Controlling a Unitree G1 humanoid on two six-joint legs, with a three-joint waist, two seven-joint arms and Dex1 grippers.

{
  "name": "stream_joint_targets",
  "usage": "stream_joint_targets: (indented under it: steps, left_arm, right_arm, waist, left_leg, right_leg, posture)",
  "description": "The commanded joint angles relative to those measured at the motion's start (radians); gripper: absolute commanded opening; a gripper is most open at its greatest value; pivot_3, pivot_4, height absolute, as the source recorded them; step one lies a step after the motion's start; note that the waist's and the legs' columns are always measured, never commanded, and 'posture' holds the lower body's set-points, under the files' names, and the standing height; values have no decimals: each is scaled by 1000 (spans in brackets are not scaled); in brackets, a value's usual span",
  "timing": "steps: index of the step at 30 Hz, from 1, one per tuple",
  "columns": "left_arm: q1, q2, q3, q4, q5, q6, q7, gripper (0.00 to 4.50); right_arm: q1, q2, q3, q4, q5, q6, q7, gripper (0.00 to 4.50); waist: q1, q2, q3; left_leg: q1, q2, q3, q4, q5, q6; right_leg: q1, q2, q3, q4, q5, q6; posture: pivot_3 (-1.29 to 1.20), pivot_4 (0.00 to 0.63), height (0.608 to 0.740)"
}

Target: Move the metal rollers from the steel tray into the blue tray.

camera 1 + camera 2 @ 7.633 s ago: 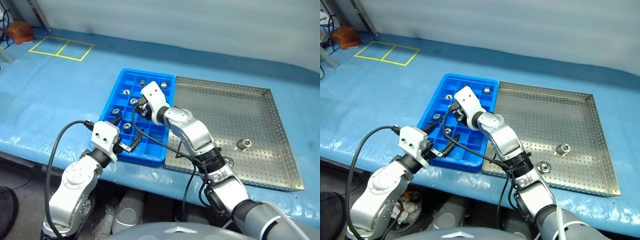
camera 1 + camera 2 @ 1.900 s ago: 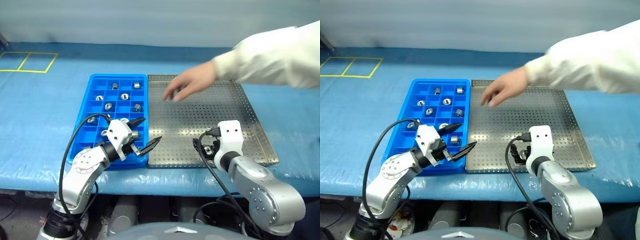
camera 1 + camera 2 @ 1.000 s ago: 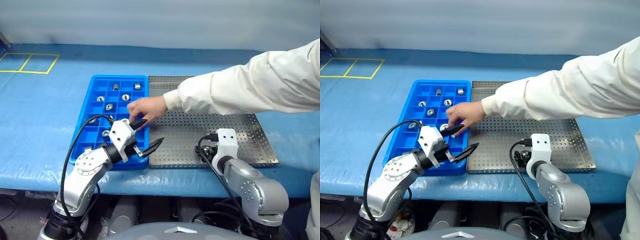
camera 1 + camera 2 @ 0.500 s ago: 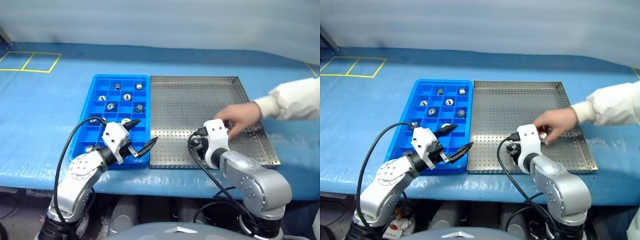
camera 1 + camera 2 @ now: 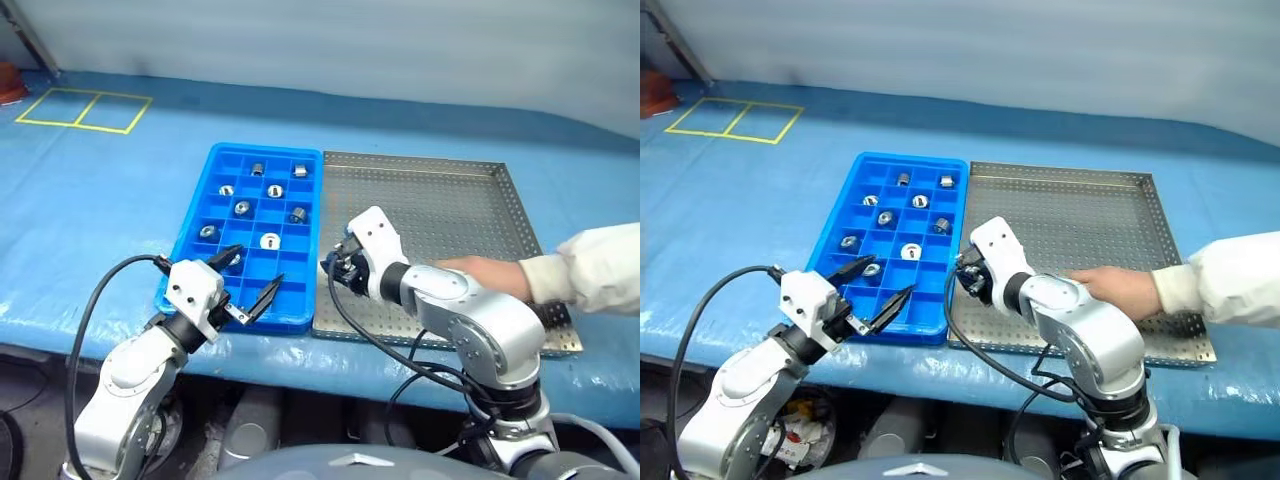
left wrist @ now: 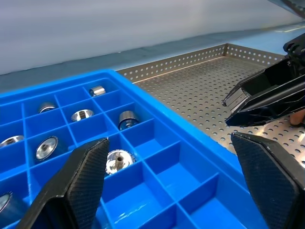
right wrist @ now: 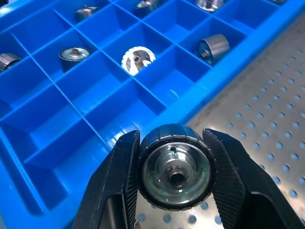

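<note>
Eleven metal rollers [image 5: 908,251] in all: ten in the blue tray [image 5: 830,262], one per compartment, and one pinched in the right gripper [image 7: 172,139]. Two trays: the blue one and one steel tray [image 5: 1090,215]. Two grippers, counting the left gripper [image 5: 872,285]. One person's hand [image 5: 1118,288].

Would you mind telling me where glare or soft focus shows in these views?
Right wrist view: the held roller is sharp, a bright reflection on a roller in the blue tray. Left wrist view: the near fingers look soft. Left eye view: light sheen on the steel tray.
</note>
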Motion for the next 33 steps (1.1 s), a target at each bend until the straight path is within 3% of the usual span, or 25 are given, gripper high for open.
stream_joint_targets:
  steps: [1, 12, 22, 30, 33]
  left_arm:
    - [10, -1, 19, -61, 6, -26, 14, 4500]
    - [8, -3, -3, -69, 3, -22, 27, 4500]
    - [-38, 2, -41, -38, -7, -13, 6, 4500]
    - [-97, 8, -59, -3, -19, -1, -30, 4500]
    - [-123, 15, -66, 13, -25, 5, -49, 4500]
  right_arm:
    - [-49, 16, 37, 18, 14, -70, 21, 1711]
    - [-49, 3, 88, 172, -14, -198, 39, 1711]
    - [15, -77, 22, 111, 0, -152, 37, 1711]
    - [49, -55, -37, 61, -5, -126, -14, 4372]
    - [68, -27, -92, 18, -15, -136, -55, 4445]
  waist:
    - [18, 0, 0]
    - [136, 0, 0]
    - [198, 0, 0]
    - [198, 0, -1]
    - [194, 0, -1]
  left_leg:
    - [0, 0, 0, 0, 0, 0]
    - [-12, 0, 3, 1, 0, -1]
    - [-12, -2, 2, 3, -4, -7]
    - [-12, -1, 2, 4, -2, -4]
    - [-12, -1, 2, 4, -2, -4]
  right_leg:
    - [0, 0, -1, 0, 0, 0]
    - [-12, 1, -4, 0, 0, 0]
    - [-13, 2, -7, 0, 0, 0]
    - [-11, 4, -8, 0, 0, -1]
    - [-11, 4, -8, 0, 0, -1]
  posture:
    - [489, 150, 740]
    - [486, 150, 740]
    - [417, 150, 740]
    - [359, 150, 740]
    - [330, 150, 740]
